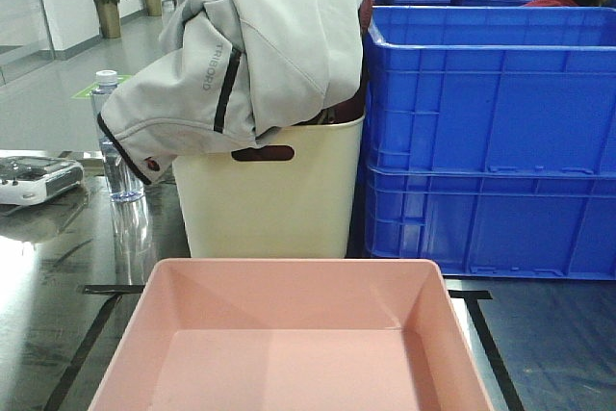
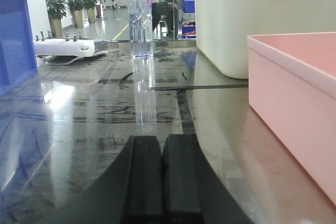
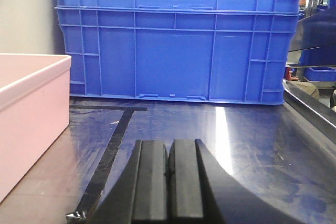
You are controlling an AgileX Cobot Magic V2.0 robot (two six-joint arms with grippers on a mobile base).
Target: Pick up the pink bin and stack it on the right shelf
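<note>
The pink bin (image 1: 289, 344) sits on the shiny shelf top (image 2: 105, 124). Only the front view shows the grey jacket (image 1: 250, 45) clearly. Both grippers, left (image 2: 161, 179) and right (image 3: 169, 182), are closed and hold nothing.

Pale-pink bin (image 1: 289, 344), cream bin (image 1: 269, 204), blue crates (image 1: 491, 141), black tape lines (image 3: 107, 156).

- Left gripper (image 2: 161, 174): two flat, matte black rectangular fingers (image 2: 143, 177), broad dark base flaring outward below.
- Right gripper (image 3: 168, 182): identical black fingers (image 3: 185, 179), smooth faces, rounded dark shoulders; no visible markings, screws or cables.
</note>
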